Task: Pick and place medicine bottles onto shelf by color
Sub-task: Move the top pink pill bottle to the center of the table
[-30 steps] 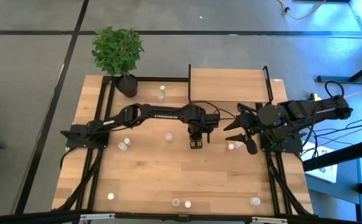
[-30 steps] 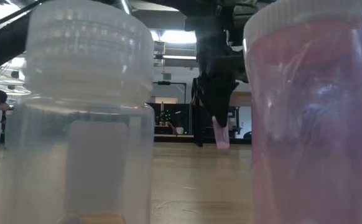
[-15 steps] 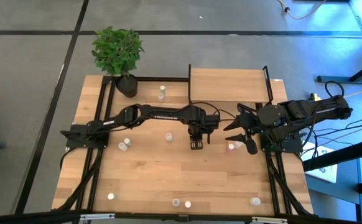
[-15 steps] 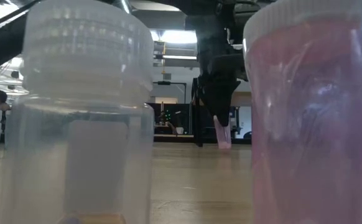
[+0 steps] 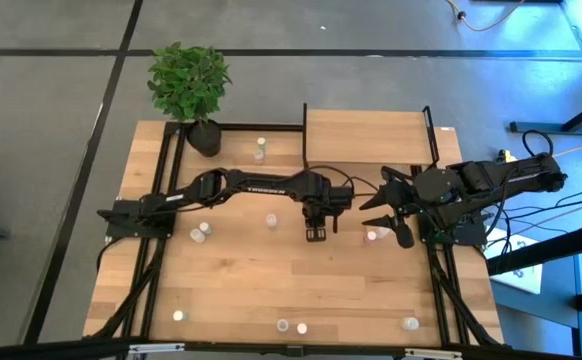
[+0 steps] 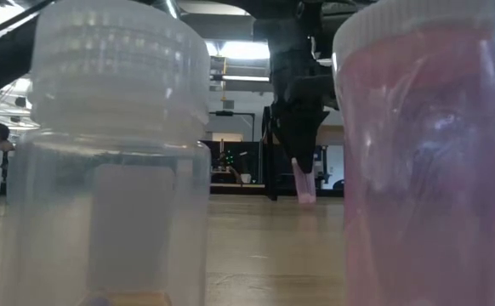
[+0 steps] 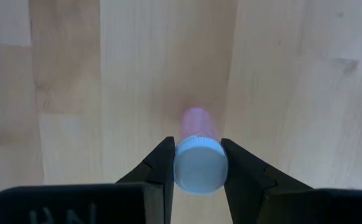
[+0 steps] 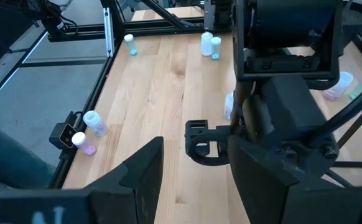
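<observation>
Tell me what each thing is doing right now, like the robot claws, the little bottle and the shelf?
left gripper: shut on the pink bottle, above the table's middle.
pink bottle: held by its capped end, hanging off the wood.
right gripper: open, holding nothing, waiting at the table's right side.
shelf: no bottles on top.

Medicine bottles: eleven on the tabletop, one held
Shelf: one
Arms: two
Potted plant: one
</observation>
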Motion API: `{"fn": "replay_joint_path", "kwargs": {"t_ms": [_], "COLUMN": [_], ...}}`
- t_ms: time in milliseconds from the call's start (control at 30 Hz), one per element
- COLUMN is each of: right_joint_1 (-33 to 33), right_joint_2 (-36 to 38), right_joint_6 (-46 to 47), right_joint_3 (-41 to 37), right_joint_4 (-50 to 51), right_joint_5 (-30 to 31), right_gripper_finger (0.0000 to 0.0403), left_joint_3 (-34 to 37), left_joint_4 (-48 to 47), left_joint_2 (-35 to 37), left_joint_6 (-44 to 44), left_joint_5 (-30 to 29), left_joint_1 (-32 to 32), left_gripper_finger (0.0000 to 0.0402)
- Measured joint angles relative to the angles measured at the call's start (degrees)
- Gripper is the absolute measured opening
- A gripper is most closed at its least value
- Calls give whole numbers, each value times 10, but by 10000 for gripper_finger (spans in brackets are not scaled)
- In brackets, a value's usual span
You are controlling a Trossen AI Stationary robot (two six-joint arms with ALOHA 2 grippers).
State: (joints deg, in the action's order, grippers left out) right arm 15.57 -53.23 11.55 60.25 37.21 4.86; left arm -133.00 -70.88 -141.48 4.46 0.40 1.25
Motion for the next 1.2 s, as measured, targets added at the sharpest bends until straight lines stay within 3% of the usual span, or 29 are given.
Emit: {"fn": "replay_joint_path", "kwargs": {"t_ms": [267,533,1000,1200], "right_joint_1": [0,0,0,0], "right_joint_2": [0,0,0,0], "right_joint_6": [1,2,2,2], "right_joint_3": [0,0,0,0], "right_joint_4": [0,0,0,0], "right_joint_5": [0,0,0,0], "right_gripper_finger": [182,182,182,182], "left_joint_3": [44,46,22,22], "left_joint_4": [22,25,24,23], "left_joint_2": [8,9,1,1], "left_joint_6": [13,15,2,-1], "left_joint_5": [10,10,10,-14], "left_joint_1": [-2,-2,-3,-3], "left_gripper_finger": [89,92,132,137]}}
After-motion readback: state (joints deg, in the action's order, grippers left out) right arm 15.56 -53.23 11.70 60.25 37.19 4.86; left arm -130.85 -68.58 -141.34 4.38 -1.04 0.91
